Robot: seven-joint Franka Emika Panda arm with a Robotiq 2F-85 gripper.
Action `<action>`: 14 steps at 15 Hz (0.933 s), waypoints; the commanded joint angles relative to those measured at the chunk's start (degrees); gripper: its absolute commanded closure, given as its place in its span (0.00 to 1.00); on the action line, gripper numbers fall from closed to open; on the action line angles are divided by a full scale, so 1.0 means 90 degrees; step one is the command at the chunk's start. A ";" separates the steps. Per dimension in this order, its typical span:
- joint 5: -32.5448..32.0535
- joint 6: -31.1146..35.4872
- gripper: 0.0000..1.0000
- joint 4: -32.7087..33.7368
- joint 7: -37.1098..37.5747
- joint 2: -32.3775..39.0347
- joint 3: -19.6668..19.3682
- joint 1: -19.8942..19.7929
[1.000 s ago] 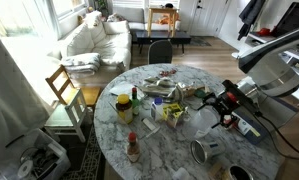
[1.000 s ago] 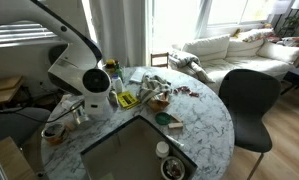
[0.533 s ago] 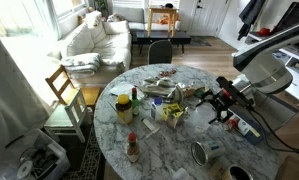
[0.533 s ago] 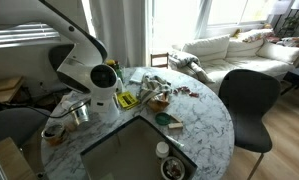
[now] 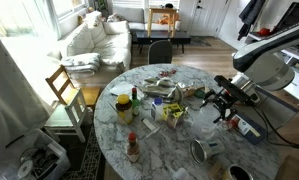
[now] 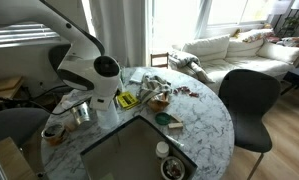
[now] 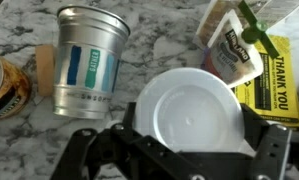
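Marble tabletop (image 5: 164, 150), round and cluttered, fills the lower middle in an exterior view. The gripper (image 5: 222, 100) hangs over its right side, having drifted a little further in over the table, within the last second. In an exterior view the arm (image 6: 94, 72), bulky and white at centre left, hides the gripper. In the wrist view its fingers (image 7: 279, 150) stand spread wide but not empty at the bottom edge. A white bowl (image 7: 194, 115) sits between them at lower centre, a metal can (image 7: 87, 62) stands upper left, and a yellow packet (image 7: 274, 80) lies at right. The drift has brought the bowl between the jaws.
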 commanded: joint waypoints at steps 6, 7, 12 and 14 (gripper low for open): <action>-0.3655 -0.0180 0.29 0.0527 0.3995 0.0008 0.0529 0.0172; -0.4096 -0.0313 0.29 0.0705 0.4490 0.0097 0.0631 0.0249; -0.6067 -0.1234 0.23 0.1484 0.6244 0.0512 0.0956 0.0636; -0.6387 -0.1348 0.00 0.1648 0.6189 0.0653 0.1063 0.0707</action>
